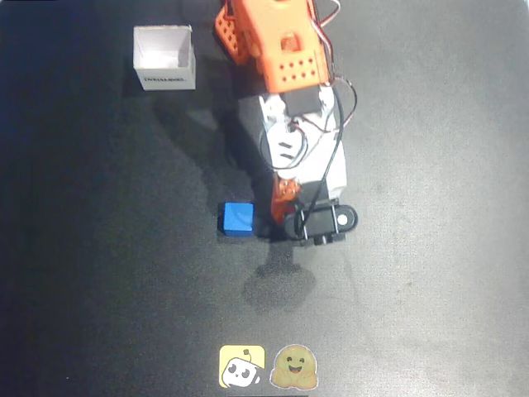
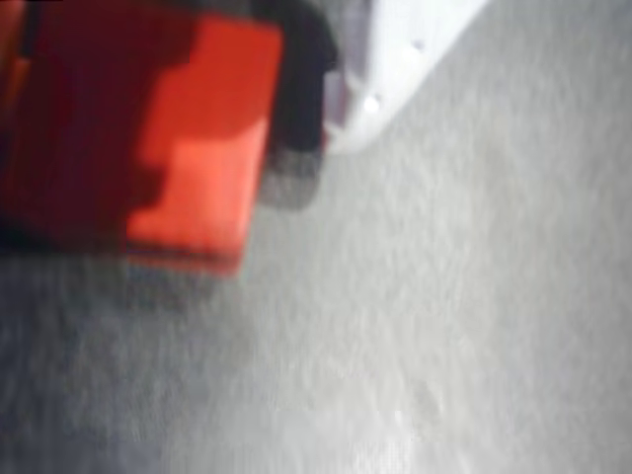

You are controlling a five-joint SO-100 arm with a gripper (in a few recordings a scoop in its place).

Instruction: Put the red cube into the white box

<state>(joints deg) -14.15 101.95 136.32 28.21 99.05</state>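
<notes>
While your arm leans out over the dark counter [image 1: 430, 273], its hand [image 1: 285, 198] sits low just to the right of the blue cube [image 1: 236, 219] in the overhead view, with the wrist camera's black housing on the hand's far side from that cube. You can read the reason in the wrist view: the red cube [image 2: 197, 148] looms large and very close to the lens, hard against a dark finger [image 2: 296, 99], with pale counter blurred beneath it. That looks like the cube caught in the hand, but whether the hand is clenched on it or only pressed against it you cannot tell from these pictures, since the far side of the cube is lost in shadow. From overhead the arm's white and orange body runs from the base at the top edge down toward the blue cube, pitched steeply forward so the hand points nearly straight down. The white box [image 1: 164, 58] stands open-topped well apart from the blue cube, up and to the left, its printed side facing the cube. Nothing lies inside it, so the carry to the box is judged not yet done. 2 stickers [image 1: 263, 366] lie below the blue cube near the bottom edge.
</notes>
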